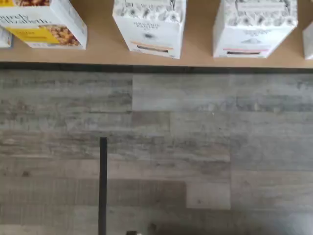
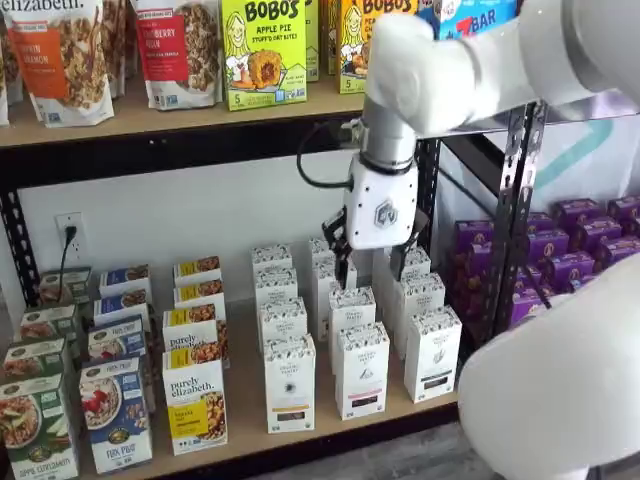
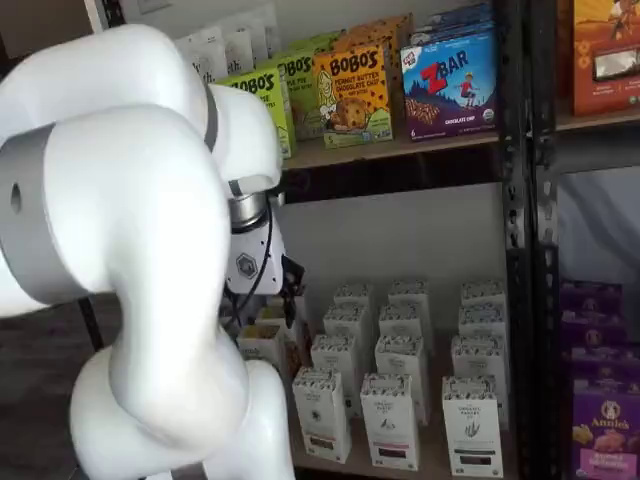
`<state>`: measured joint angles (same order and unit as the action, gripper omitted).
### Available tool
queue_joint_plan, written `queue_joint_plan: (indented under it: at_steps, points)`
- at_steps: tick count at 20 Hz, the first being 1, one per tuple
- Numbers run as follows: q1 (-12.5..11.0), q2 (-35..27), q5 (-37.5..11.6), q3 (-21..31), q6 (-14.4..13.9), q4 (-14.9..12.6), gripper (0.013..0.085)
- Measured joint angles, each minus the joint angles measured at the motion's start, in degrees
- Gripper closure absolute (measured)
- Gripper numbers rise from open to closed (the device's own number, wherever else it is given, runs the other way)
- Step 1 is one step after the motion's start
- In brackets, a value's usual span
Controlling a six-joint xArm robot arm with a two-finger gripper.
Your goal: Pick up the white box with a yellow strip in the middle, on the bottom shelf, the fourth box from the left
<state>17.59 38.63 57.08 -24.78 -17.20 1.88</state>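
Observation:
The white box (image 2: 290,385) with a yellowish strip low on its front stands upright in the front row of the bottom shelf (image 2: 245,440), just right of a purely elizabeth box (image 2: 196,405). The wrist view shows this white box (image 1: 149,27) from above, at the tan board's (image 1: 195,58) front edge. In a shelf view it is the leftmost front carton (image 3: 322,415). My gripper (image 2: 370,255) hangs open above and in front of the white cartons, a little right of the box, holding nothing. The arm hides most of it elsewhere; one black finger (image 3: 293,283) shows.
Like white cartons (image 2: 362,370) (image 2: 433,352) stand to the right, with several rows behind. Granola and cereal boxes (image 2: 115,412) fill the left. Purple boxes (image 2: 575,250) sit beyond the black upright (image 2: 512,200). Grey plank floor (image 1: 195,147) lies before the shelf, crossed by a thin black bar (image 1: 102,186).

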Motion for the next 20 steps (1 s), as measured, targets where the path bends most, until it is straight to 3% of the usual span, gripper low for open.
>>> queue_joint_plan:
  at_steps: [9,11,16,20]
  points:
    - [3.77,-15.6,-15.89,1.18,-2.68,0.82,0.013]
    - [4.55,-19.69,-19.41,0.82,-4.09,-0.15,0.013]
    - [5.11,-28.58,-25.95,-0.85,-4.71,-0.4,0.013]
    - [4.71,-35.77,-30.14,-2.9,-6.3,-2.74,0.013]
